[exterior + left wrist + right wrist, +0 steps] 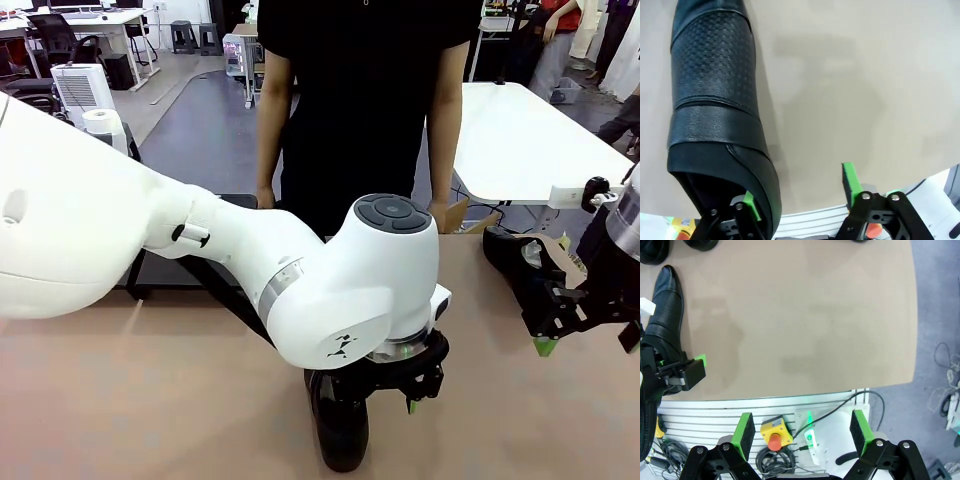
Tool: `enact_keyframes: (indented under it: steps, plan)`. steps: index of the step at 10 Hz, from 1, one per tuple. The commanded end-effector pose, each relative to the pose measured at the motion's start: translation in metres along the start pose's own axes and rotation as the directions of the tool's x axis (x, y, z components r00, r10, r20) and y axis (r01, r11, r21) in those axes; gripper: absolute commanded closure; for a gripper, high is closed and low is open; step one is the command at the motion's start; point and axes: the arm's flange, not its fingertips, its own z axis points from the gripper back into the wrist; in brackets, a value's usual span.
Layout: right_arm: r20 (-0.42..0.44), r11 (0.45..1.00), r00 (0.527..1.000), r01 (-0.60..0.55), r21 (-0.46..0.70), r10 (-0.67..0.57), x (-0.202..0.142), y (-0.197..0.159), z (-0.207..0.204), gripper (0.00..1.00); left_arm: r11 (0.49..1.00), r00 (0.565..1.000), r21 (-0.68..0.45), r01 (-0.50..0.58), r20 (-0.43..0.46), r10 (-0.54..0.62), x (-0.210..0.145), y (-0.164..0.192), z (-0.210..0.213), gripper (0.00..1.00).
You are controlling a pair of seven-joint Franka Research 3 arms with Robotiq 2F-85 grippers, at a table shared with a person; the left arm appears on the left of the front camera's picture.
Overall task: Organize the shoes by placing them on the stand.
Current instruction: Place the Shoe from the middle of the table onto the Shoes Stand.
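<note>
A glossy black shoe (340, 432) lies on the tan table near the front edge, toe toward me. My left gripper (378, 395) hangs over its heel. In the left wrist view the same shoe (715, 95) fills the left side. My left gripper (800, 187) straddles the shoe's side wall, with one green pad (751, 204) inside the opening and the other pad (850, 179) outside, clear of the leather. A second shoe (515, 262) stuffed with paper lies at the right, just behind my open right gripper (588, 335). The black stand (170, 278) shows at the left behind my left arm.
A person in black stands at the far edge with both hands (265, 198) at the table. In the right wrist view my right gripper (802, 432) hovers over the table's edge above a yellow emergency-stop box (774, 432) and cables; more shoes (655, 250) lie at the top left.
</note>
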Motion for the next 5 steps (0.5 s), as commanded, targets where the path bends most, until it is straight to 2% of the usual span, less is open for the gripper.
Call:
enact_keyframes:
  steps: [1,4,5]
  plan:
    - [-0.001,1.0,1.0,0.008,0.011,-0.008,0.001,-0.0006,0.0005,0.0,1.0,1.0,0.029,-0.01,0.021,0.009,0.0025,-0.007,0.0036,0.51]
    - [-0.001,1.0,1.0,0.008,0.011,-0.008,0.001,-0.0006,0.0005,0.0,0.999,1.0,0.043,-0.016,0.01,0.015,0.0019,-0.0053,0.0036,0.91]
    - [-0.001,1.0,1.0,0.008,0.011,-0.008,0.001,-0.0006,0.0005,0.0,0.999,1.0,0.044,-0.017,0.01,0.017,0.0018,-0.0045,0.0039,1.0]
